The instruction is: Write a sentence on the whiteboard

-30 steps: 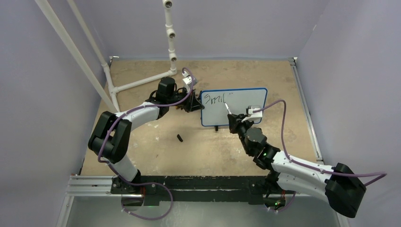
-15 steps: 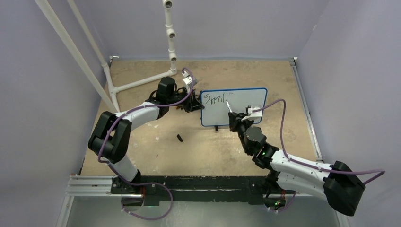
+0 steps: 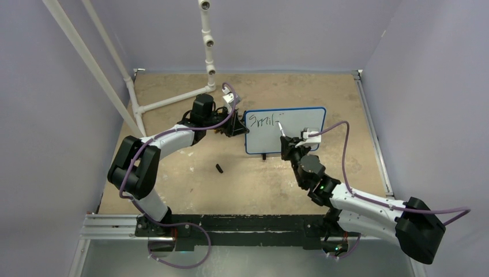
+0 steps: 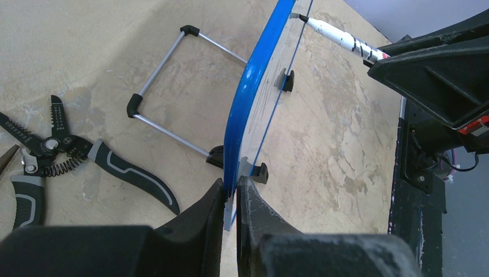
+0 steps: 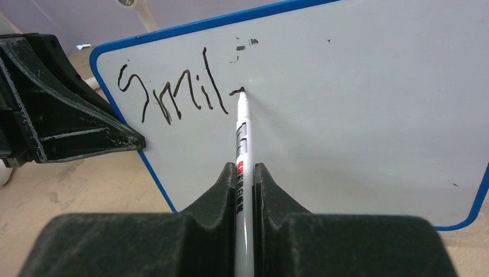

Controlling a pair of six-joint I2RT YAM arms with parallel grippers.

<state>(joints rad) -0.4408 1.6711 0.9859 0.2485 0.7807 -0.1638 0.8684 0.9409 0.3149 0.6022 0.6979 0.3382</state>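
At the whiteboard's (image 3: 300, 124) left edge, seen from above, my left gripper (image 3: 237, 128) is closed on the blue frame. My right gripper (image 3: 284, 144) sits at the board's lower front, holding a marker (image 3: 279, 128) that slants up to the white face. A small black cap (image 3: 219, 168) lies on the table (image 3: 190, 184), down-left of the board and well apart from it.

From my left wrist, my two fingers (image 4: 210, 210) pinch the frame's edge, nearly together. The board stands upright on its black feet (image 4: 260, 171). Behind it lie a wire stand (image 4: 167, 86) and pliers (image 4: 63, 153).

From my right wrist, my fingers (image 5: 222, 190) clamp the marker's barrel, only the pen's width apart. Its tip touches the board just right of the sentence (image 5: 170, 95), which reads "Smil", with a short stroke at the tip.
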